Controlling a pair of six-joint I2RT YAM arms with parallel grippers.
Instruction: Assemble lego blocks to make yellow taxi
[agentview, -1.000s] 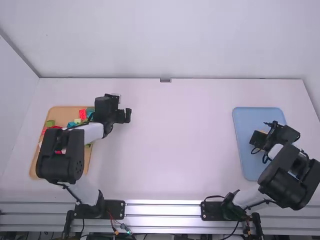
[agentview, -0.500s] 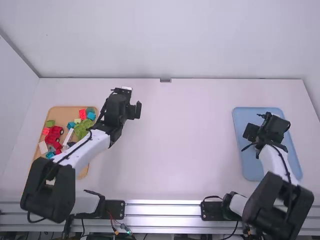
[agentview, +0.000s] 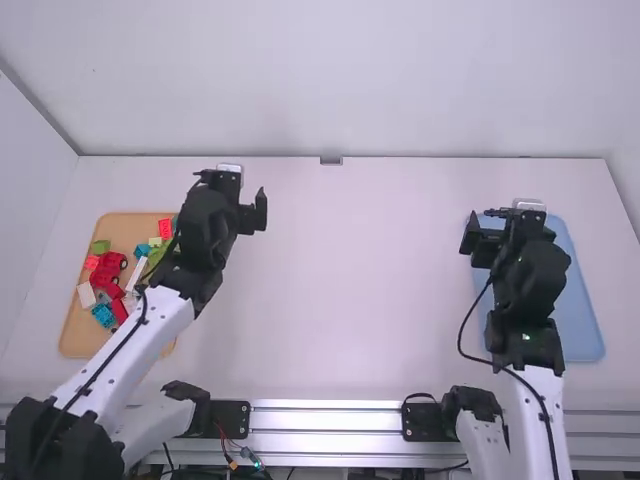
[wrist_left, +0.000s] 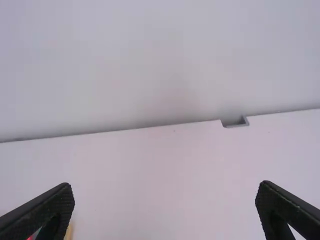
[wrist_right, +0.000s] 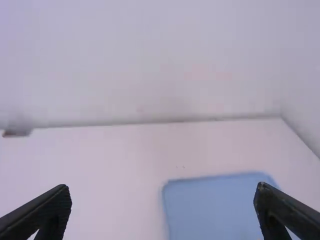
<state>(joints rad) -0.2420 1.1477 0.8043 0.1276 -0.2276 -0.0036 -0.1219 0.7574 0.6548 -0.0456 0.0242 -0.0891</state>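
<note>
The likeliest trouble is a wrong or spoiled pick from the tan tray (agentview: 76, 338): its blocks lie close together, so jaws coming down for one could nudge or tip its neighbours. Colour could mislead as well. The task's taxi is yellow, and the closest match I can make out is a small pale block (agentview: 155, 242) toward the far side, easily mistaken for a green one. No assembled yellow taxi can be made out. The left arm (agentview: 160, 315) crosses over the tray's right side and could clip its rim if it swings back low.

The tan tray, at the left of the desk (agentview: 360, 300), holds a red toy car (agentview: 108, 267) with dark wheels, a green block (agentview: 100, 246), a white block (agentview: 86, 295), a blue block (agentview: 104, 316) and others. The blue tray (agentview: 583, 310) sits at the right, largely under the right arm (agentview: 530, 275); I cannot tell what it holds.

The left gripper (wrist_left: 166, 186) and right gripper (wrist_right: 162, 186) both have jaws spread wide, nothing between them.
</note>
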